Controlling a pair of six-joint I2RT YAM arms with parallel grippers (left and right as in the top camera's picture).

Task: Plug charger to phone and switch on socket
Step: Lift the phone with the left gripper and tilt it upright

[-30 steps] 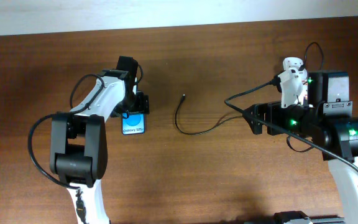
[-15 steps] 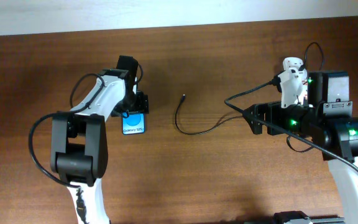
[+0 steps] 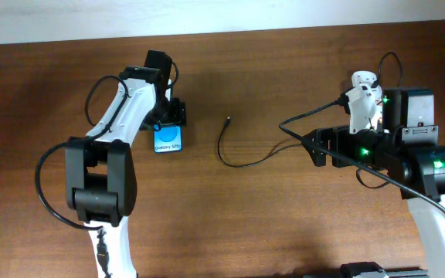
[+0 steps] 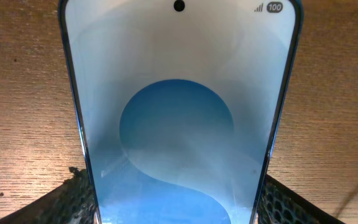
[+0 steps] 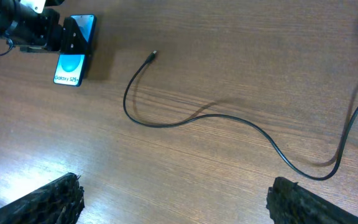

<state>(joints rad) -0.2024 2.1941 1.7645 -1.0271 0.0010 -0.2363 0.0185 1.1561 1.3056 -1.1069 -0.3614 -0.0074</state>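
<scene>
Blue-screened and black-edged, the phone (image 3: 168, 140) is held left of centre just above the wooden surface (image 3: 230, 224). One short end lies between the left fingers (image 4: 73, 198), which are closed against its two long edges. Well apart to its right, the charger (image 3: 238, 164) lies loose in a curve, its small connector tip (image 3: 229, 120) touching nothing. The cable runs on rightward toward the socket (image 3: 359, 99), a white block partly hidden by the right arm (image 3: 408, 147). The right fingers (image 5: 45, 202) are spread wide with nothing between them, above the wood near the cable.
</scene>
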